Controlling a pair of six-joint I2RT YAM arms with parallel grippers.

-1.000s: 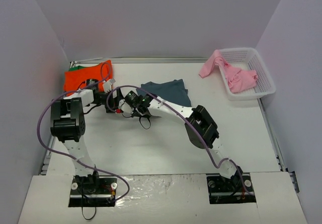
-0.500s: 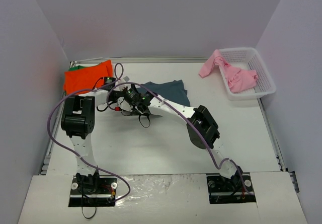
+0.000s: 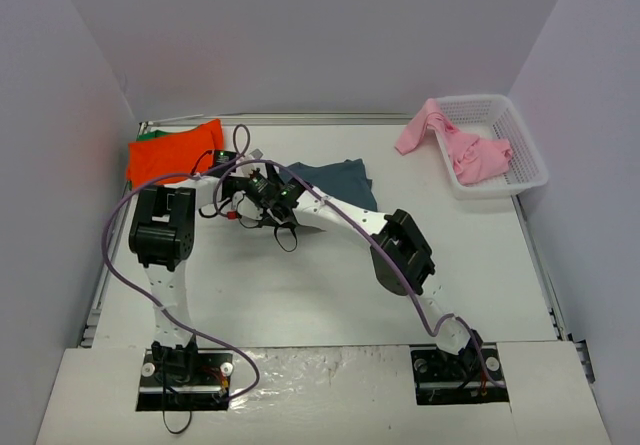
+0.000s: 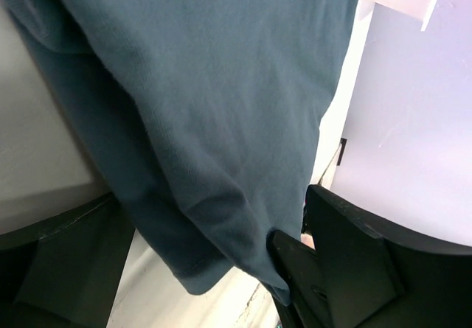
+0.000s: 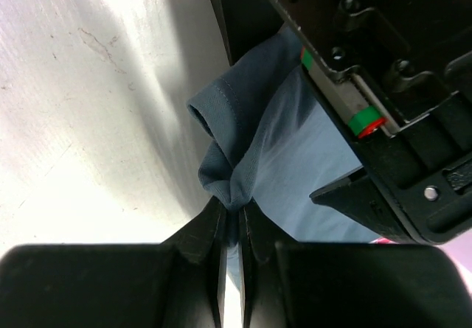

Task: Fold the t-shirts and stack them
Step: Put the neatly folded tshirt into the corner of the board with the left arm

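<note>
- Step in hand, by my read: getting a second grip on blue shirt [image 3: 335,180] so it can be spread for the fold.
- Got right gripper [image 5: 232,221] clamped tight on a bunched bit of hem, with cloth gathered into a knot between the tips.
- Got left gripper [image 4: 206,265] gaping wide and holding nothing, with cloth in view between its fingers [image 4: 66,262].
- Close left on a single hem layer, near the right pinch but apart from it; avoid biting the same bunch.
- Mind clearance between the two wrists, nearly touching in top view.
- After closing, pull apart sideways to flatten, then check for twist before laying down.
- Blue shirt: mid-table toward the back, rumpled, left corner bunched in the right pinch, rest lying on table [image 3: 300,275].
- Looks like soft knit, dark slate, stitched hem showing, sagging freely. Expect slip from a shallow bite.
- Orange shirt [image 3: 175,152]: lying flat at back left, with a sliver of green shirt [image 3: 148,135] peeking out at its far corner.
- Pink shirt [image 3: 450,145]: unfolded, draped over the rim of basket [image 3: 525,155] at back right, part inside, part hanging out.
- At a guess: two stacked, two to go.
</note>
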